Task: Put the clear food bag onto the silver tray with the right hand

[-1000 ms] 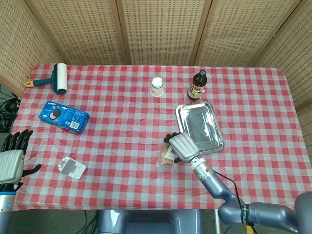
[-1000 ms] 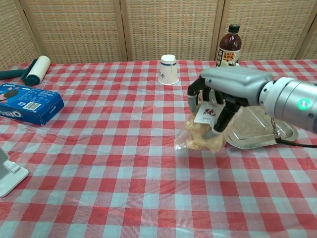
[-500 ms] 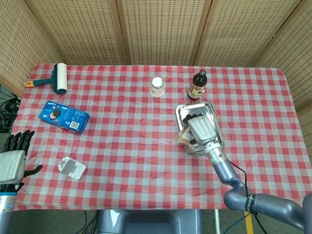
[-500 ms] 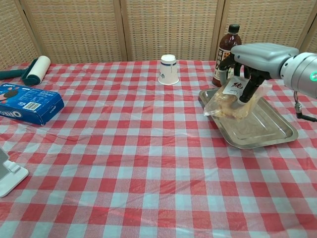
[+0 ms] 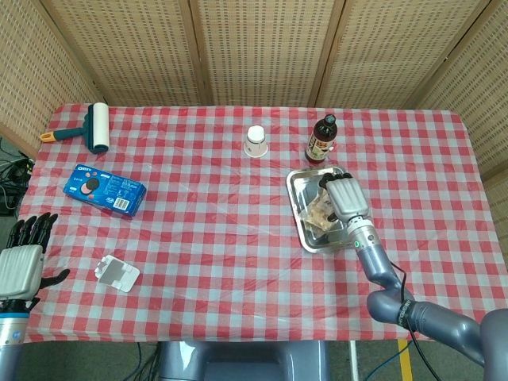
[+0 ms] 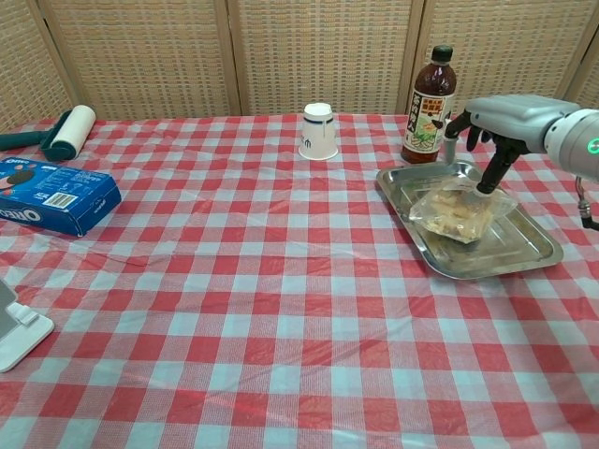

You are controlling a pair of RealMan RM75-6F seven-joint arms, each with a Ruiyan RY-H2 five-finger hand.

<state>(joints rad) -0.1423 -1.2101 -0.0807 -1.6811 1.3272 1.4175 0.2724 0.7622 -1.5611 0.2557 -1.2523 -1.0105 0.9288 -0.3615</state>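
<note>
The clear food bag, filled with tan snacks, lies on the silver tray at the right of the table. My right hand hovers just above and behind it with its fingers apart; one dark fingertip reaches down to the bag's top edge. From the head view the right hand covers the middle of the tray, and the bag shows to its left. My left hand hangs off the table's left front edge, fingers spread and holding nothing.
A brown sauce bottle stands right behind the tray. A white paper cup sits upside down at mid-back. A blue Oreo box and a lint roller lie at the left, with a small white object near the front left.
The right hand carried the bag from the tablecloth up and right onto the tray, set it down and spread its fingers. The left hand has stayed still.
</note>
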